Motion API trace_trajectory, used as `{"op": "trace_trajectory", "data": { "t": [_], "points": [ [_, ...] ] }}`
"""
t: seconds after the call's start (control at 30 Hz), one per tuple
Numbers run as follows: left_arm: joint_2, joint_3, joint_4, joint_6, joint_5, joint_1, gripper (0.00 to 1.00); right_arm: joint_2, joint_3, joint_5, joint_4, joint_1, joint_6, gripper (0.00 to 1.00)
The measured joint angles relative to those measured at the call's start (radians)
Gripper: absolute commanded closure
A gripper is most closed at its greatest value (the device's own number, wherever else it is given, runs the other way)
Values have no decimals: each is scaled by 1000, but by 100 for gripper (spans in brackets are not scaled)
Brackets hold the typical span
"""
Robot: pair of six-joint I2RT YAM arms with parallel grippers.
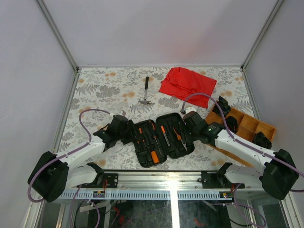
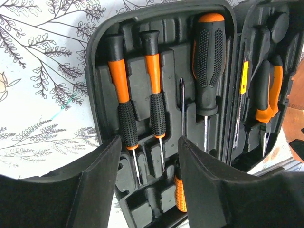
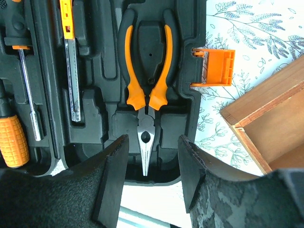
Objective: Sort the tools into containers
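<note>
While both my arms hang at the outer ends of the open tool case [image 2: 97, 85], neither grips anything. The left gripper [image 2: 149, 142] has its fingers parted above the screwdrivers [image 2: 124, 104] seated in the case's left half. The right gripper [image 3: 153, 140] is spread the same way above the pliers [image 3: 145, 95] in the right half, near the orange latch [image 3: 213, 68]. Sorting looks nearly done. A hammer [image 1: 146, 91] lies beyond the case, well apart from it. Whether a free slot suits it I cannot tell from here. Next, I judge, one arm must reach past the case, set its fingers across the hammer's handle and close.
</note>
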Motion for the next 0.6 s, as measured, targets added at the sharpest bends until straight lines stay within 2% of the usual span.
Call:
{"op": "trace_trajectory", "data": {
  "t": [0.37,0.6],
  "points": [
    [64,-11,65,-18,3,4,62,-16,0,3,6,0,0,47],
    [93,-12,101,-11,40,56,71,-26,-3,26,8,0,1,46]
  ]
}}
